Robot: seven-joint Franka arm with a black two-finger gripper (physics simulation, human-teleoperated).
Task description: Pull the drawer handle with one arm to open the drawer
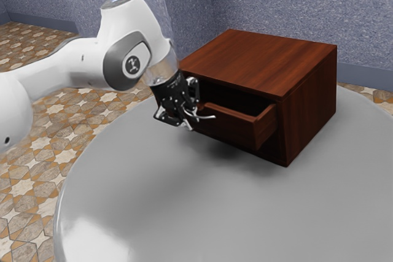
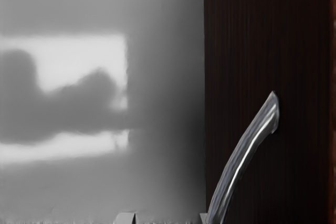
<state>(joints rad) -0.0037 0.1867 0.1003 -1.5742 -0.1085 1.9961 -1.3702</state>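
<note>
Wooden drawer point(image 1: 236, 124) partly open | fingers point(image 1: 186, 116) apart at metal handle point(image 1: 207, 115) | grey table point(image 1: 184, 200) beneath

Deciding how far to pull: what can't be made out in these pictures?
Exterior view: drawer interior, hidden behind its front panel and the cabinet top.
Exterior view: one handle end, covered by the gripper.
Wrist view: one handle end, cut off by the picture's edge.

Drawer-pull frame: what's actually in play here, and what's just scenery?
In play:
- gripper
- metal drawer handle
- drawer, partly pulled out
- wooden cabinet

Scenery:
- round grey table
- patterned tile floor
- blue-grey wall
</note>
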